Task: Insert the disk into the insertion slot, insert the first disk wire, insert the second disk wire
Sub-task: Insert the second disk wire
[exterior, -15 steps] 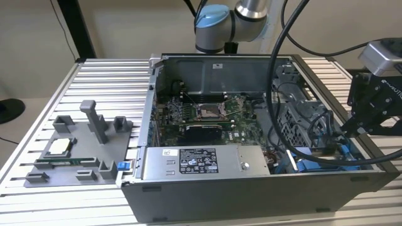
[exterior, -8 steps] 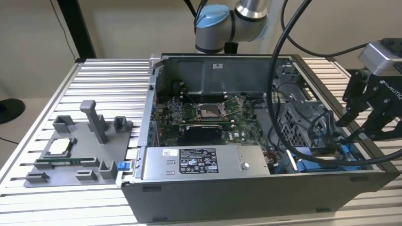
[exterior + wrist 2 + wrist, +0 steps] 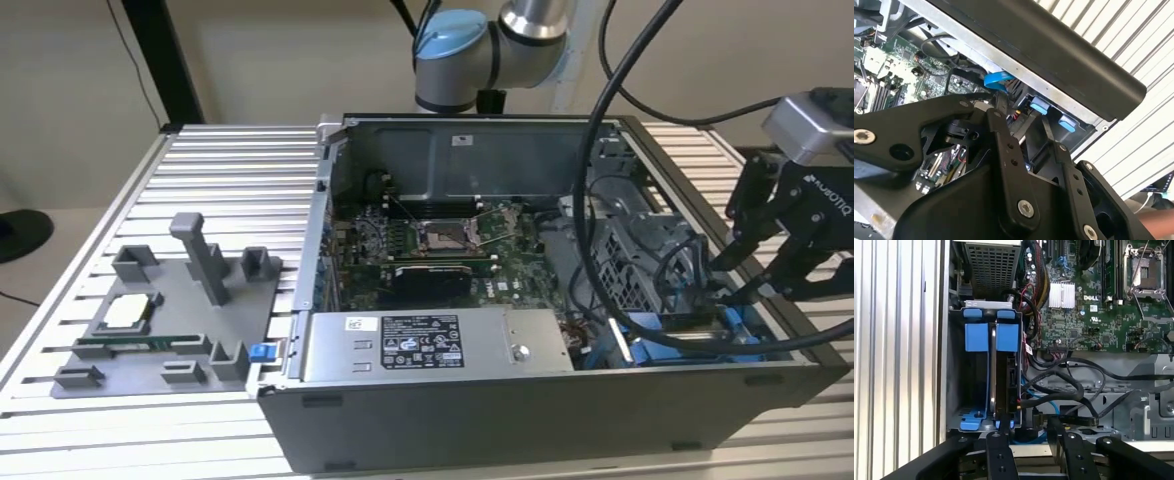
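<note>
The disk (image 3: 1004, 382) stands edge-on in the insertion slot (image 3: 954, 375), the grey sheet-metal bay in the case's corner, held by its blue frame (image 3: 1007, 337). In the exterior view the blue frame (image 3: 654, 328) sits low in the case's right front corner. My gripper (image 3: 1029, 437) hovers just past the disk's connector end, wide open. In the second wrist view my gripper (image 3: 1024, 129) points into that corner, near a blue flat wire (image 3: 999, 80). The exterior view has my gripper (image 3: 741, 287) reaching down among black cables.
A second blue frame (image 3: 976, 337) stands beside the disk. A perforated grey cage (image 3: 991, 262) lies beyond the bay. Black cables (image 3: 1074, 387) cross by the motherboard (image 3: 427, 240). A silver power-supply box (image 3: 427, 345) fills the front, and a grey fixture (image 3: 174, 320) sits on the exterior view's left.
</note>
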Robot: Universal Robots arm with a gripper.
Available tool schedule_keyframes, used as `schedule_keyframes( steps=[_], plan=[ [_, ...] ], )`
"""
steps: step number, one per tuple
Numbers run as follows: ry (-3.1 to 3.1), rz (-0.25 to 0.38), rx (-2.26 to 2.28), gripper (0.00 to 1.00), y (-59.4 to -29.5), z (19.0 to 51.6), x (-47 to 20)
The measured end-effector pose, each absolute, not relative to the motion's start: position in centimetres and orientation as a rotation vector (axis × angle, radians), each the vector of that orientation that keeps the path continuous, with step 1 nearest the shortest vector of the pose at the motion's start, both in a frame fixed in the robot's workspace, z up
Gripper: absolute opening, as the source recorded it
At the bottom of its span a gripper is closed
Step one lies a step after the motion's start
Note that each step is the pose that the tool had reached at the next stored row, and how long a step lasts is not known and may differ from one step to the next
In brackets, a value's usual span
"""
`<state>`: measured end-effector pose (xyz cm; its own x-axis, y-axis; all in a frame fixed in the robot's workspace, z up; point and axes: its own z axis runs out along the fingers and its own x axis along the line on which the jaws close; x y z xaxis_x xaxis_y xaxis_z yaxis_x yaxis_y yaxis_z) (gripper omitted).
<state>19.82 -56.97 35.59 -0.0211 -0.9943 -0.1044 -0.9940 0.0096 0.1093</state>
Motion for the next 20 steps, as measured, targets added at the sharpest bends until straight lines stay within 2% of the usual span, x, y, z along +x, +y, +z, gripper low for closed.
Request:
schedule_keyframes(
  steps=[6,11,20],
  plan=[
    [-2.224,-0.257,2.182,1.0,-56.6,35.3,20.2],
    [-2.204,-0.3,2.156,1.0,-56.7,35.2,20.4],
    [-2.2,-0.314,2.15,1.0,-56.7,34.8,21.0]
  ],
)
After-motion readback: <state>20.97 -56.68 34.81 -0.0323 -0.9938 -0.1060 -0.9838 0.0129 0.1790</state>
